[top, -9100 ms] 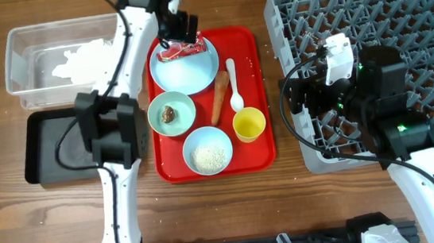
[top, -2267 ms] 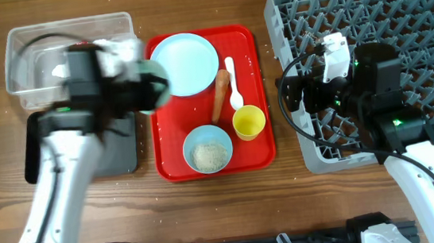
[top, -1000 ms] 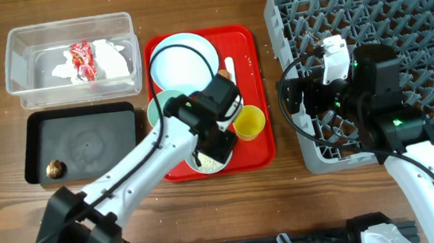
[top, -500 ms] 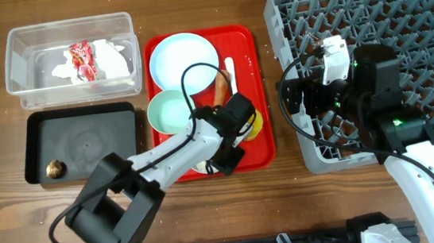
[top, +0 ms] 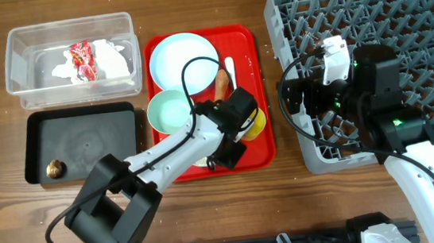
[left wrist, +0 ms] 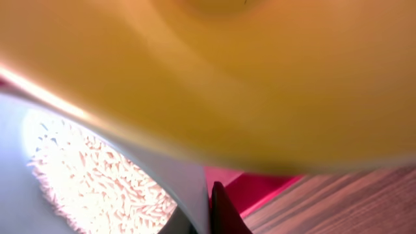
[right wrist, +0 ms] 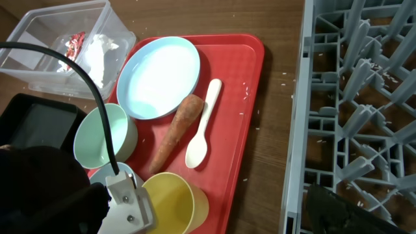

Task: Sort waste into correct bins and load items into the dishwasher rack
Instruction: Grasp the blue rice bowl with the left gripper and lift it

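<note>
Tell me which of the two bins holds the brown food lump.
The shallow black tray, with the brown lump in one corner. The clear plastic tub holds the white napkin and red wrapper instead.

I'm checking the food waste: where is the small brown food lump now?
In the overhead view, far left, the small brown food lump lies in the near-left corner of the shallow black tray, below the clear plastic tub.

place: robot lab bench | cues: wooden table [top: 2, 214], robot arms [top: 427, 185], red tray [top: 252, 50], dishwasher rack [top: 397, 0]
</note>
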{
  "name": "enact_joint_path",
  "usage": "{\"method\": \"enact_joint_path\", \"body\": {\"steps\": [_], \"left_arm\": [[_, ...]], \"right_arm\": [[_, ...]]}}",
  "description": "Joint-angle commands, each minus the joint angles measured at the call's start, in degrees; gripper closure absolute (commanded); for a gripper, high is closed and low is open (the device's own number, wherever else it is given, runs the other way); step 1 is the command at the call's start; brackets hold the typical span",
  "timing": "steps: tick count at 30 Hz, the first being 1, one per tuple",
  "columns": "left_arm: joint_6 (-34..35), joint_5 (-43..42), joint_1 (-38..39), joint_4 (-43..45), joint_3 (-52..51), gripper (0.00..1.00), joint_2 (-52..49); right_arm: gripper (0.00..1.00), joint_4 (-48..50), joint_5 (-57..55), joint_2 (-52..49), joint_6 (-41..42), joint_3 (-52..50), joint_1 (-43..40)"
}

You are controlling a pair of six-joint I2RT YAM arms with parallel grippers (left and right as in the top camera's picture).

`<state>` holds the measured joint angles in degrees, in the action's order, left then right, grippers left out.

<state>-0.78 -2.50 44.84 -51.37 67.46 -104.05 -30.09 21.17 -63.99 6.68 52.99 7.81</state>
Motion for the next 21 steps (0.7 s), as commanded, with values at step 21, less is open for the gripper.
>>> {"method": "enact_joint_path", "body": {"steps": [21], "left_arm": [[14.80,-11.37,-14.19,-3.21,9.01,0.96,9.14]], "right_arm": [[0.00,0.55,-0.79,-0.42,0.83,1.09,-0.07]]}}
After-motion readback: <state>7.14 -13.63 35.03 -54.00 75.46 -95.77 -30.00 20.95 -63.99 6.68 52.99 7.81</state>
